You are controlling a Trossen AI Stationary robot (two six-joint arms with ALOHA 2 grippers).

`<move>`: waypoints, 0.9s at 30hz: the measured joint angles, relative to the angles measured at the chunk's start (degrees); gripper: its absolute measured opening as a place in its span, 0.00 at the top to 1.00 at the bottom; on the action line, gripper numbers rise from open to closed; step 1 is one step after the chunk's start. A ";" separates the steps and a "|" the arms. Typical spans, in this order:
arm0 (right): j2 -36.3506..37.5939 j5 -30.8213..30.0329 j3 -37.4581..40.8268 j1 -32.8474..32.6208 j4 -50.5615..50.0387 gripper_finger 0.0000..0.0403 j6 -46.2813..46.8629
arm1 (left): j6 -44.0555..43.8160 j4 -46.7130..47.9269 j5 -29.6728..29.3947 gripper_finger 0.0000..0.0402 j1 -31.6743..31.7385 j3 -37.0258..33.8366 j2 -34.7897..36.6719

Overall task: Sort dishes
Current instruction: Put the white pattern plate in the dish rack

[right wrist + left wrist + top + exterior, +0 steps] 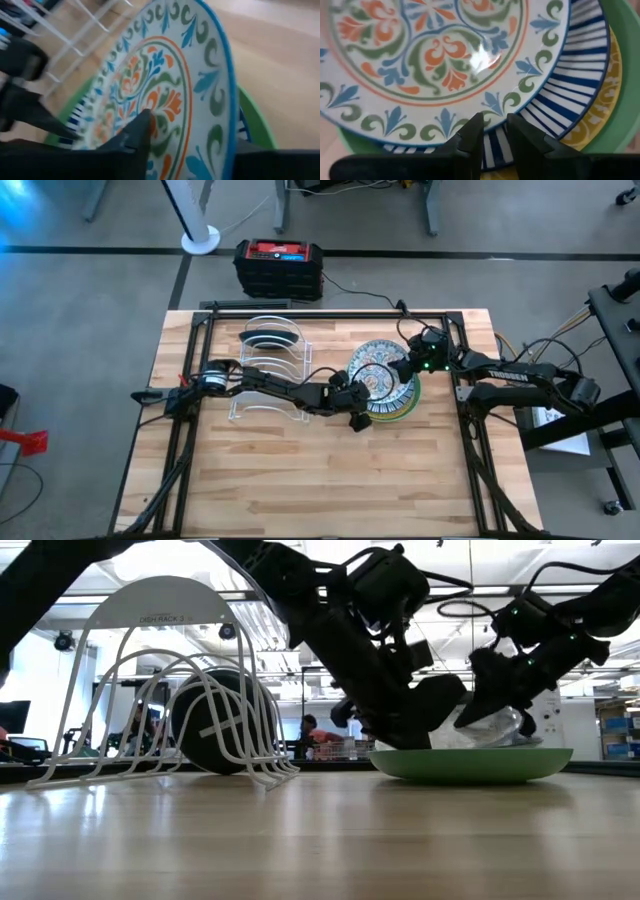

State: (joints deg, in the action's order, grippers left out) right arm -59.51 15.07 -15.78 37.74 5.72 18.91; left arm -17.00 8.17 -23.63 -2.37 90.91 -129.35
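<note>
The right gripper (408,370) has its fingers (142,129) nearly shut on the far rim of a round white plate painted with orange, blue and green scrollwork (378,372); one finger lies on the plate's face, the other is hidden under the rim. That edge is lifted, so the plate tilts up off the stack below it.

At the opposite, lower edge of the same plate, the left gripper (357,420) holds its fingers (471,135) a narrow gap apart. They point at the rim and reach just over the plate beneath, and they appear to hold nothing.

Under the patterned plate lies a white plate with blue radial lines (580,80). Beneath that a yellowish patterned plate (607,95) shows only as a crescent, and a plain light green plate (470,764) sits at the bottom, flat on the wooden desk (330,480).

Beyond the left fingers, well apart from the stack, a white wire dish rack (268,370) stands on the desk with a dark teal plate (270,337) upright in one of its slots.

The main risk is the thin pinch on a glossy rim: the tilted plate could slip and drop back onto the stack, chipping it or shifting the plates below. The left fingers, so close to the low edge, could also catch the striped plate and drag it along.
</note>
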 joint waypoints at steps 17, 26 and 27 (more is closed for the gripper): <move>0.66 6.06 0.07 0.04 5.90 0.93 1.74 | -0.04 -0.31 0.79 0.81 -0.13 1.09 -0.07; 3.04 6.43 0.14 0.04 5.37 0.94 1.63 | 0.00 -0.60 1.61 0.81 -0.16 1.58 -0.07; 3.27 6.53 0.16 0.03 5.38 0.94 1.67 | 0.00 -0.43 1.94 0.81 -0.20 1.67 -0.07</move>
State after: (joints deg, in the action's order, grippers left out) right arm -56.24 21.60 -15.62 37.77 11.09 20.58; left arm -17.00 7.75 -21.69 -2.57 92.58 -129.43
